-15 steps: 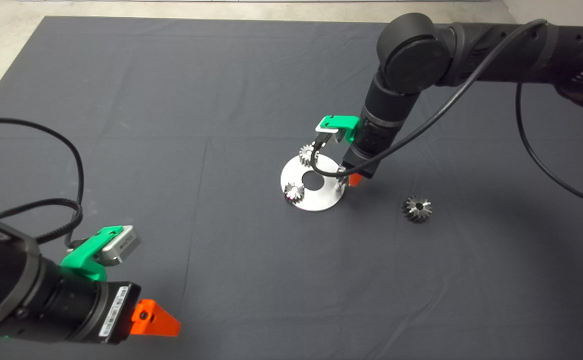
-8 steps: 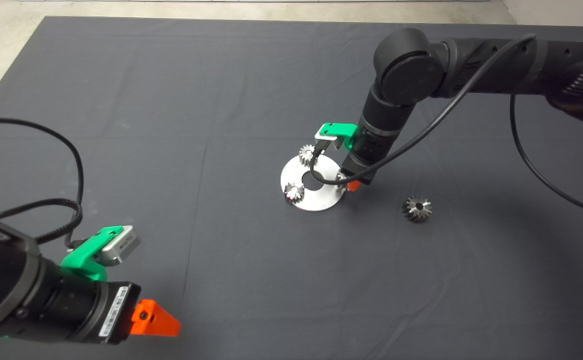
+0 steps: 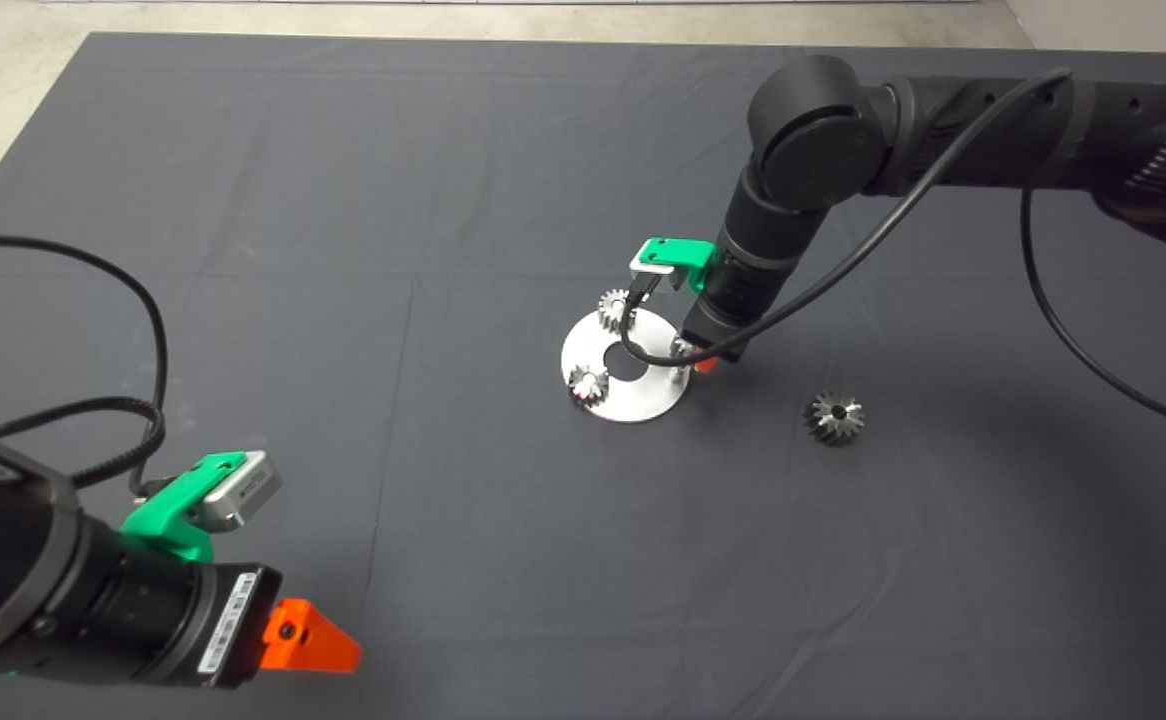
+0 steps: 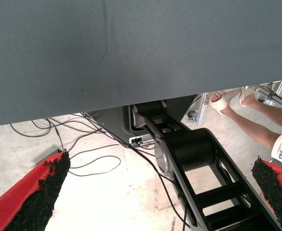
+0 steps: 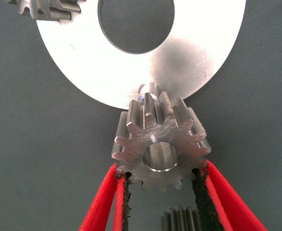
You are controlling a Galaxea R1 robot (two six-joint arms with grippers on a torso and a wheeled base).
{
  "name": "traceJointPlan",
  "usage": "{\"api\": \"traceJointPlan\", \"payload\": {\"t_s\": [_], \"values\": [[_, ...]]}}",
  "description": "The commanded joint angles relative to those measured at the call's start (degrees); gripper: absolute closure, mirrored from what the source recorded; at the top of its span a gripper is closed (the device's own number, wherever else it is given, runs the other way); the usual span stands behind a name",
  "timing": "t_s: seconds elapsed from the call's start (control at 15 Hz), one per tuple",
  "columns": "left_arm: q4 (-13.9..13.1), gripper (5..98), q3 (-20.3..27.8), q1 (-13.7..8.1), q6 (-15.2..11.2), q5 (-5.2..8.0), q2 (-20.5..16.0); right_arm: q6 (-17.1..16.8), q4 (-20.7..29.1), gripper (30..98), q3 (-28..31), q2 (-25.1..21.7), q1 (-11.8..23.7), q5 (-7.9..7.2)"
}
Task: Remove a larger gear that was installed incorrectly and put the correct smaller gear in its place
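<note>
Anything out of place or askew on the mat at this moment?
The wide shiny steel gear with slanted teeth lies alone on the dark mat, apart from the round steel plate. The right pincer holds a small grey straight-toothed gear beside a bare peg, not yet seated. Left pincer idle at lower left.

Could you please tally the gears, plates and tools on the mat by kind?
Small straight-toothed gears: 3: the smaller gear held in the right tool, plus the far gear and the near gear on the disc
larger gear: 1, lying on the mat
steel disc: 1
Tools: 2, counting the parked left tool
Total: 7
</note>
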Motion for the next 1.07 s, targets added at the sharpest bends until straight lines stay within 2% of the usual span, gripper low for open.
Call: {"api": "traceJointPlan", "payload": {"t_s": [0.0,0.6,1.0], "values": [[-1.1,5.9,0.8,-0.2,-0.1,0.07,-0.3,0.0,-2.1,98.0,0.6,-0.2,1.1,-5.39],[-1.1,5.9,0.8,-0.2,-0.1,0.15,-0.3,0.0,-2.4,98.0,0.5,0.3,0.1,-5.39],[-1.1,5.9,0.8,-0.2,-0.1,0.08,-0.3,0.0,-4.2,98.0,0.6,0.3,-0.5,-5.39]]}}
